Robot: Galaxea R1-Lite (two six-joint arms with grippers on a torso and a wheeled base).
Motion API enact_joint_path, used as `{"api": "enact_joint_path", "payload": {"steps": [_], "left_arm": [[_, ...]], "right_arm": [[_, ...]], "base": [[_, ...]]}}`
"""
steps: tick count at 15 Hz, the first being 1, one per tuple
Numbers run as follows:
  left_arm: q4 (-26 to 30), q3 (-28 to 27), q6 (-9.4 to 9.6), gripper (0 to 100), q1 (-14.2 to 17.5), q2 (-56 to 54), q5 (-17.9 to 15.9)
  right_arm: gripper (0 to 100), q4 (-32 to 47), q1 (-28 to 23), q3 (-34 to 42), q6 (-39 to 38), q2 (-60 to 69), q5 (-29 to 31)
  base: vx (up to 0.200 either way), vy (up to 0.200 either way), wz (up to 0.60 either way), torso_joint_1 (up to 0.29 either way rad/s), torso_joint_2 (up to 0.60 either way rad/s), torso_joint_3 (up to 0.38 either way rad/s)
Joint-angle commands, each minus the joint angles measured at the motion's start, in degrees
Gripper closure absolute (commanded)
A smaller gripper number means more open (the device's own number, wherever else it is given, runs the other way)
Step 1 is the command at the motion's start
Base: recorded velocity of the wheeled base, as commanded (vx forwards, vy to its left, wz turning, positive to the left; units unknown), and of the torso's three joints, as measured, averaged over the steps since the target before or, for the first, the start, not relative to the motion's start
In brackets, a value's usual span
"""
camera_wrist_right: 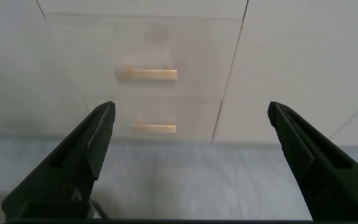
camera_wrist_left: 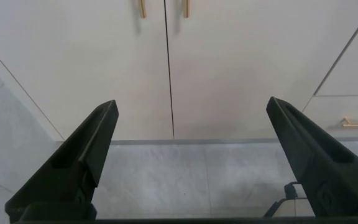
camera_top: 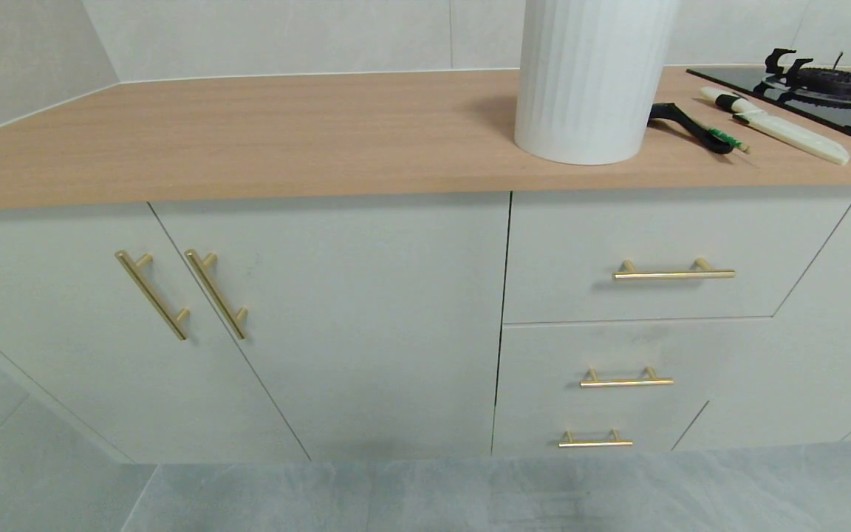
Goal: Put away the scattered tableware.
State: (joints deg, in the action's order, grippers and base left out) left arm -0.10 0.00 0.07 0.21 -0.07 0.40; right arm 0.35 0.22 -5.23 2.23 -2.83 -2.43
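L gripper (camera_wrist_left: 191, 155) fingers wide apart, facing cabinet doors (camera_wrist_left: 229, 68) w/ gold handles (camera_wrist_left: 186, 8), grey floor (camera_wrist_left: 185, 174) below

The left hand (camera_wrist_left: 191, 104) is shown from its own wrist, with two dark, wedge-shaped fingers (camera_wrist_left: 82, 152) spread wide apart and pointed forward. The right hand (camera_wrist_right: 191, 106) is held in the same pose: its dark fingers (camera_wrist_right: 303, 149) are set wide apart, tapered to narrow tips and aimed straight ahead.
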Motion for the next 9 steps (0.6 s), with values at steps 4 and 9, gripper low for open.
{"api": "enact_joint_path", "payload": {"steps": [4, 9], "left_arm": [[-0.1, 0.0, 0.01, 0, 0.0, 0.1, 0.0], [0.0, 0.0, -0.07, 0, 0.0, 0.1, 0.0]], "right_arm": [[0, 0.1, 2.9, -8.3, -0.1, -28.6, -8.6], [0, -0.7, 8.0, -23.7, 0.0, -66.8, -12.8]], "base": [[0.000, 0.000, 0.00, 0.000, 0.00, 0.000], [0.000, 0.000, 0.00, 0.000, 0.00, 0.000]]}}
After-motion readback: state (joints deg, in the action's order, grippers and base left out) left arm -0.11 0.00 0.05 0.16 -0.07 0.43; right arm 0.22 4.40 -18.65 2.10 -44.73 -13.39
